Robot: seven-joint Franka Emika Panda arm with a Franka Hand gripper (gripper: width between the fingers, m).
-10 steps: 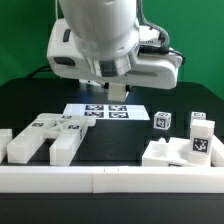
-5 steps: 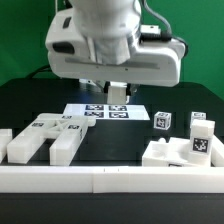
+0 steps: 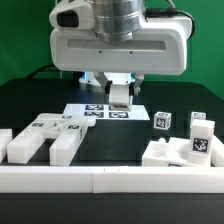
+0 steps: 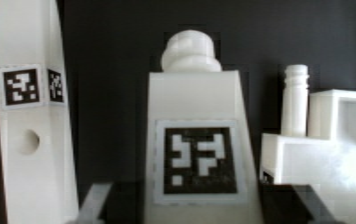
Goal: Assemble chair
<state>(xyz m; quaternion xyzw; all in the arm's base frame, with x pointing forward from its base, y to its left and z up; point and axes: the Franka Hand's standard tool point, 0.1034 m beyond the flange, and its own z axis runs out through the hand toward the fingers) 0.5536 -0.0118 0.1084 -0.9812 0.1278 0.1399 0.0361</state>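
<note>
- Over the back of the black bench (image 3: pixel 115 142), the arm (image 3: pixel 120 45) hangs low, its jaws drawn narrow and pinching a small block (image 3: pixel 120 96) from both sides.
- That block shows a square black-and-white tag. In the exterior view it sits right above the marker board (image 3: pixel 100 111); it does not touch the board.
- Up close in the wrist view, the block's tag fills the middle and a rounded peg (image 4: pixel 191 50) sticks out of its far end. The pattern is blocky cells, too coarse to read as writing.
- Beside it there, a long bar (image 4: pixel 29 120) carries its own tag and a round hole, and on the block's other side lies a pegged piece (image 4: pixel 326 135).
- Toward the exterior view's left, a cluster of flat parts (image 3: pixel 45 135) lies tags-up, well apart from the held block.
- Toward the exterior view's right sit a tagged cube (image 3: pixel 162 121), an upright block (image 3: pixel 201 127) and a low stepped piece (image 3: pixel 168 153) with a tag facing the camera.
- Along the front runs the border rail (image 3: pixel 110 181).
</note>
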